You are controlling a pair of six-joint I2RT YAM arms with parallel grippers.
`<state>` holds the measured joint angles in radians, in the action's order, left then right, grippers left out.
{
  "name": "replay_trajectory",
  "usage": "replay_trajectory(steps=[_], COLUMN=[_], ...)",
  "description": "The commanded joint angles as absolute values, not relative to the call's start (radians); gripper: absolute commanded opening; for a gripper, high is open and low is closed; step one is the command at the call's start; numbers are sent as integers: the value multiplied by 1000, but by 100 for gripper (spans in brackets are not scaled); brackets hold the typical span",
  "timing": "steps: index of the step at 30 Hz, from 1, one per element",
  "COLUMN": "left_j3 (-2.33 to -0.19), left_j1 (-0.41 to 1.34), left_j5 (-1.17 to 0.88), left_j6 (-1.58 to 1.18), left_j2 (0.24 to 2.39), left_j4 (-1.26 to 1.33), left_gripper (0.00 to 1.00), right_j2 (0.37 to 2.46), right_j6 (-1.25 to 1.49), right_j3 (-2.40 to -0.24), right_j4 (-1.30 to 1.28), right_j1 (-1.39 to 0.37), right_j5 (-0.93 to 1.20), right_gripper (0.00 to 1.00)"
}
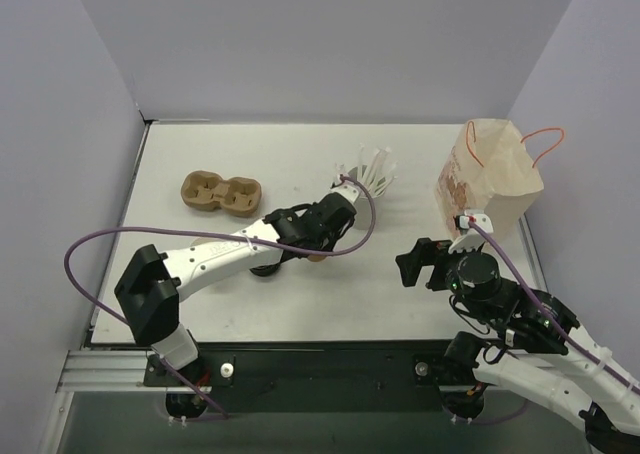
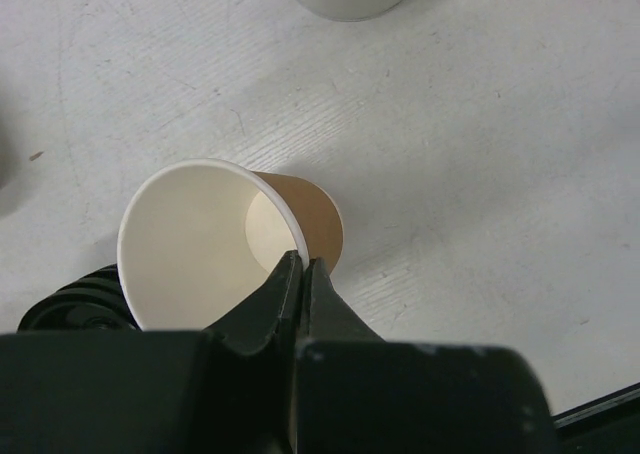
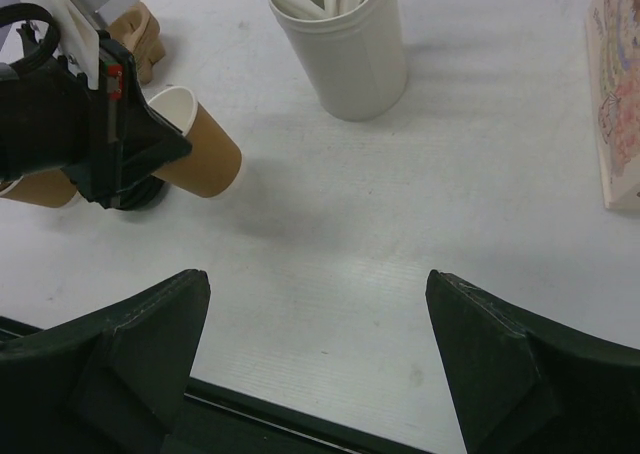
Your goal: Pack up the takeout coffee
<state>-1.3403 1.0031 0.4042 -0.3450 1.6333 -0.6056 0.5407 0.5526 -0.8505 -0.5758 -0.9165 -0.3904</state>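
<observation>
Far left on the white bench (image 1: 330, 304) lies one brown moulded-pulp carrier (image 1: 221, 193) with two wells. Next, the left gripper (image 2: 303, 274) is pinched together on the rim of one lidless tan paper cup (image 2: 200, 239), which is standing upright. One stack of black plastic lids (image 2: 75, 304) lies beside it. No lidded takeout coffee shows for certain; a tan sliver (image 3: 40, 189) behind that gripper may be it. Then come one white cup of white straws (image 3: 345, 54), the right gripper (image 3: 315, 284) with fingers wide apart, and one kraft paper bag (image 1: 495, 169).
</observation>
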Motion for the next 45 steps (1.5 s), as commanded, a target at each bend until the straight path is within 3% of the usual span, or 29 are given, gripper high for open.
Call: replay_trajectory(steps=[1,6,12,20,27,45], left_j3=[-1347,-1341,-1344,-1431,-1399,-1154], left_j1=[1025,1040,1043,1042,1014,755], left_j5=[377,359,305,351,600,489], left_j6=[-376,-387,-397,-405,-436,-525], left_j2=[1677,1726,1732,1628,1536,1514], left_j4=[-486,-474,-480,-615,-785,-703], left_gripper=[0,3,37,55,56,50], right_j2=[517,512,526,525,537,558], right_j6=[571,578,581,594,604,606], right_j3=[-835,-827,-827,-824,-818,-819], right_j4=[-597,-600,-600,-598,-600,-598], right_j1=[-911,-910,-910,-910,-910,-911], right_j5=[-474,-489,-486,-474,-465,-446], right_gripper=[95,95,95,95,95,95])
